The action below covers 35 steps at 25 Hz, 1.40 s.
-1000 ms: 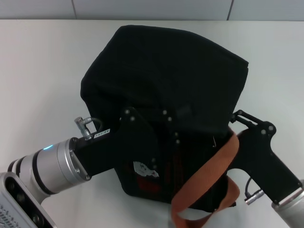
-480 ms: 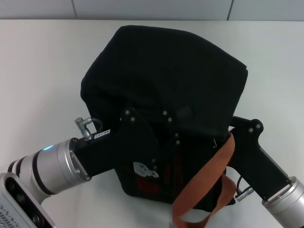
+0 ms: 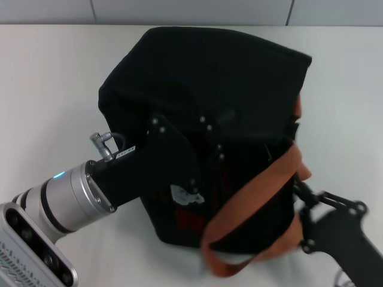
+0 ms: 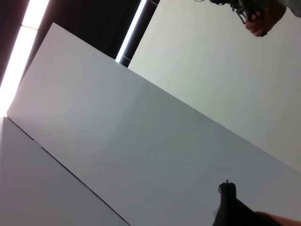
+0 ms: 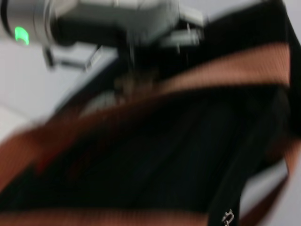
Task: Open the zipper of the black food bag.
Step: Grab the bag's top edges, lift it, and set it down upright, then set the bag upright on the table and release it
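Observation:
The black food bag [image 3: 227, 84] stands in the middle of the white table, its front toward me, with a pale print [image 3: 185, 195] low on that face. I cannot make out the zipper against the black fabric. My left gripper [image 3: 209, 140] holds the upper front of the bag, dark on dark. My right gripper [image 3: 302, 200] sits low at the bag's right front corner, just off the fabric, beside the orange-brown strap [image 3: 263, 185] that loops down the front. In the right wrist view the bag [image 5: 155, 155] and a strap [image 5: 225, 70] fill the picture, blurred.
The white table [image 3: 48, 89] spreads left, right and behind the bag, ending at a tiled wall [image 3: 191, 11] at the back. The left arm [image 5: 94, 14] with its green light shows across the right wrist view. The left wrist view shows mostly wall panels [image 4: 141, 141].
My right gripper has pulled away from the bag's right side, down and toward me. The bag has shifted slightly left and its strap has swung outward. The left arm has moved with the bag.

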{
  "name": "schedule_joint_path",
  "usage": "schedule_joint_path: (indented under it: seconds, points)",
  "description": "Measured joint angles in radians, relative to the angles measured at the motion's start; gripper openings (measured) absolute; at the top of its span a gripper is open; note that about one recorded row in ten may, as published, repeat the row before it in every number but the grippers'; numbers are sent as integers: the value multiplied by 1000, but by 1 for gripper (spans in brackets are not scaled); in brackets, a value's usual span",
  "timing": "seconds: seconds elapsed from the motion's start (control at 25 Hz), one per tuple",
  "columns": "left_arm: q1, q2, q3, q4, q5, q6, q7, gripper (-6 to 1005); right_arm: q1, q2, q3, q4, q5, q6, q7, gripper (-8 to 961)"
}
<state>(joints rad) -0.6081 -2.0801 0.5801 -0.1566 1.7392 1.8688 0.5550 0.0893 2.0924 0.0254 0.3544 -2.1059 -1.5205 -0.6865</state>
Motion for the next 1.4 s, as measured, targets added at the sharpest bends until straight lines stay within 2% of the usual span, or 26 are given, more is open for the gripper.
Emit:
schedule_joint_path:
  seconds: [0.04,0.16,0.2,0.24,0.32,0.4,0.44,0.48,0.56,0.64,0.72,0.76,0.8,0.84,0.88,1.04,1.28,1.36,1.4]
  points:
    - [-2,0,-10,0,-1,-1,-4,86,-28,0,-3,-26,44,22,26,13]
    - [-5,0,-27,-2,-3,-5,-22,86,-42,-2,-7,-48,70,13,86,34]
    - [-5,0,-38,-9,-4,-6,-33,86,-46,-3,-7,-54,74,-13,116,41]
    - [-5,0,-58,-23,-6,-9,-48,86,-56,-7,-5,-70,76,-99,204,48]
    - [5,-1,-114,-61,-8,-24,-73,86,-60,-7,-2,-82,77,-150,246,61]
    - [42,-1,-205,-109,-6,-56,-109,87,-64,-8,-1,-115,78,-258,344,75]
    - [87,-1,-266,-126,-3,-74,-178,87,-60,-9,-2,-144,78,-340,449,82]
    - [87,-1,-266,-126,-3,-74,-178,87,-60,-9,-2,-144,78,-340,449,89]
    - [131,-1,-292,-123,-2,-74,-296,87,-52,-11,-3,-181,77,-410,557,103]
    - [174,0,-297,-100,-2,-73,-461,87,-33,-11,-7,-254,72,-507,722,145]
    - [201,0,-290,-81,4,-89,-575,87,-22,-11,-12,-284,65,-534,783,216]
    - [201,0,-290,-81,4,-89,-575,87,-10,-11,-20,-321,50,-554,849,251]
    - [210,1,-248,-67,67,-139,-621,87,2,-11,-29,-356,35,-570,906,286]
    - [204,1,-223,-59,125,-173,-616,87,40,-12,-59,-456,-14,-587,1055,315]
    - [204,1,-223,-59,125,-173,-616,87,40,-12,-59,-456,-14,-587,1055,344]
    - [222,3,-251,-48,162,-209,-644,144,143,-12,-123,-631,-155,-579,1290,461]
    - [240,11,-262,23,172,-127,-706,274,191,-12,-134,-676,-222,-566,1329,658]
    - [251,12,-252,109,192,-79,-796,345,204,-13,-145,-684,-227,-562,1347,727]
    - [257,13,-250,153,204,-55,-843,380,210,-13,-150,-693,-228,-562,1360,727]
